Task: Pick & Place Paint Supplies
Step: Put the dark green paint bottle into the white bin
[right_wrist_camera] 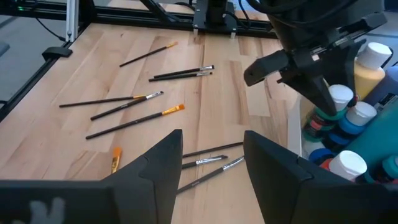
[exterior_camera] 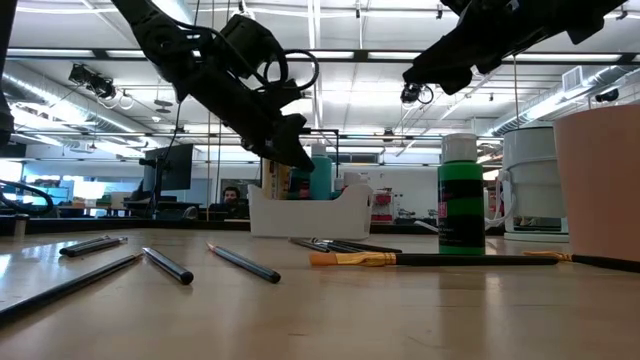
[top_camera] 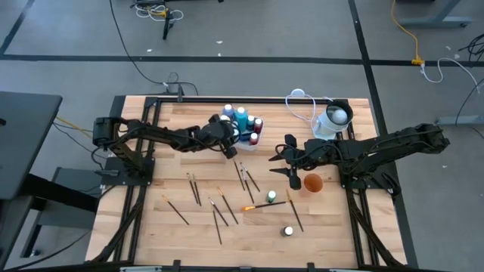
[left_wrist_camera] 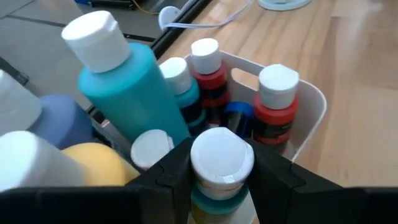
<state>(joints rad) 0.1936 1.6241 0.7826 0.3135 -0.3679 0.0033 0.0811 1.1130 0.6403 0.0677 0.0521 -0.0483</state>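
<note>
Above the white bin (left_wrist_camera: 308,118), the left gripper's (left_wrist_camera: 219,180) fingers (left_wrist_camera: 171,177) clasp a white-capped teal bottle (left_wrist_camera: 221,163); the right gripper's (right_wrist_camera: 211,163) fingers gape, bottom centre.

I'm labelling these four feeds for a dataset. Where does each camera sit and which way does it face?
High: overhead, straight down; both arms, white plastic bin of paint bottles.
Low: table height, level across; green bottle, both arms above.
Left wrist: on the left gripper, its jaws around a white-capped bottle in the bin.
Right wrist: on the open right gripper, facing brushes.
All share the bin.
</note>
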